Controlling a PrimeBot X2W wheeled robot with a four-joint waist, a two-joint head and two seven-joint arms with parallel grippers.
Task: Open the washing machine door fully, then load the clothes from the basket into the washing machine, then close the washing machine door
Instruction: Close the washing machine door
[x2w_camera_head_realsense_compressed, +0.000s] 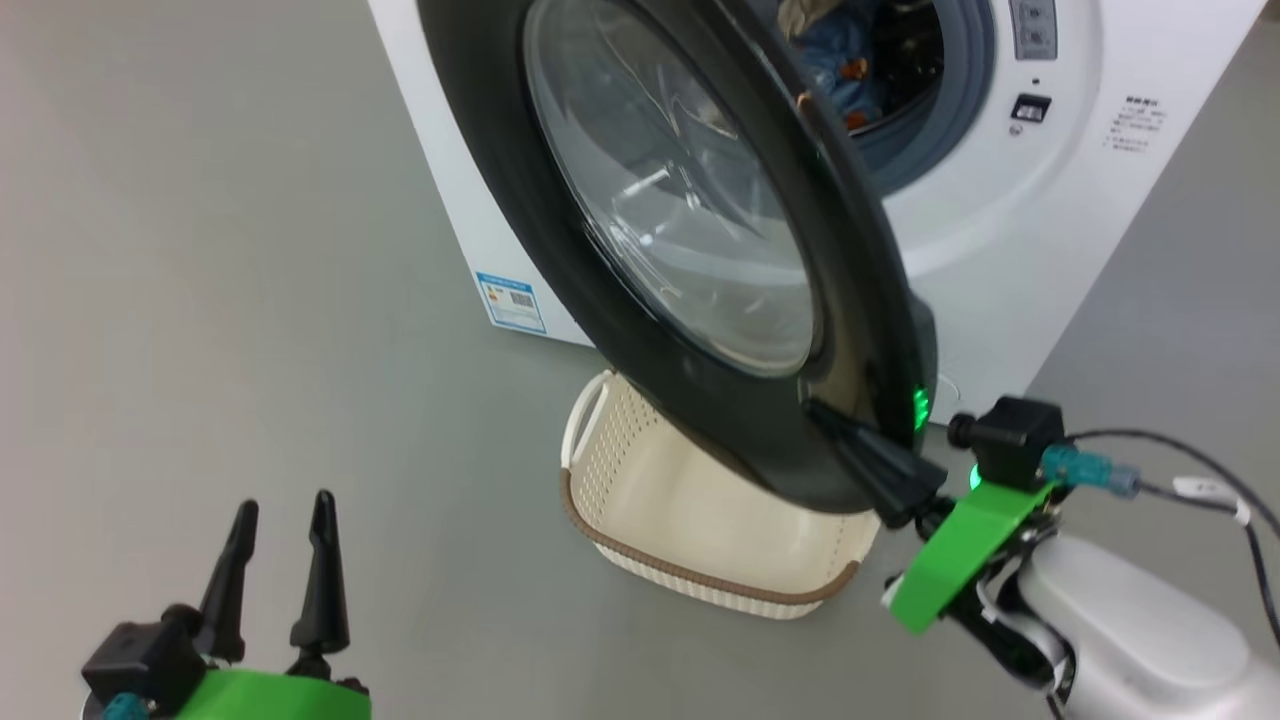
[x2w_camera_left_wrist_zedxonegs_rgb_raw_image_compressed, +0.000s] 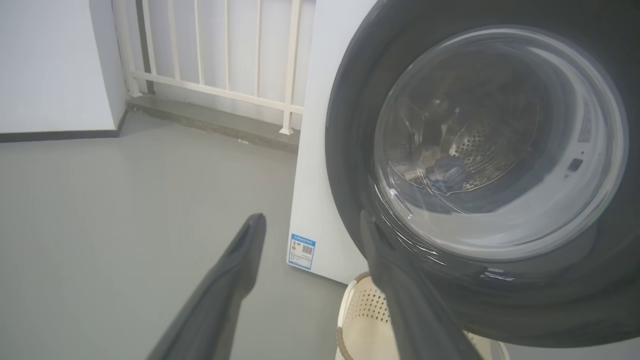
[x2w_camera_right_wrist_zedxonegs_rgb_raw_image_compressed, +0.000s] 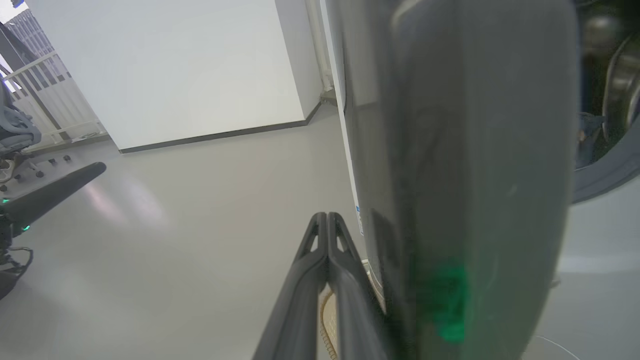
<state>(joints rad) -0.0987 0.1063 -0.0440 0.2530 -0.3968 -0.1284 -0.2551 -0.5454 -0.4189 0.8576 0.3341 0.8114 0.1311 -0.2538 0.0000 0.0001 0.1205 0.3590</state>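
Touching washing machine door (x2w_camera_head_realsense_compressed: 680, 230), right end effector (x2w_camera_right_wrist_zedxonegs_rgb_raw_image_compressed: 327, 217) closed empty; left end effector (x2w_camera_head_realsense_compressed: 284, 502) spread.

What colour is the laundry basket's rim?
The rim is brown, against the cream-white perforated laundry basket. The head view shows it best.

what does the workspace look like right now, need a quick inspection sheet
surface: grey floor, bare around the machine
door: partly open, swung out over the basket
clothes: blue pieces inside the drum
basket: on the floor under the door, no clothes in the part that shows
clutter: nothing seen
left gripper: open, holds nothing, apart from the door
right gripper: shut, tips at the door's lower rim, seems to touch it
cables: black leads and a teal plug at the right wrist, hanging free
surroundings: white railing, white wall with dark skirting
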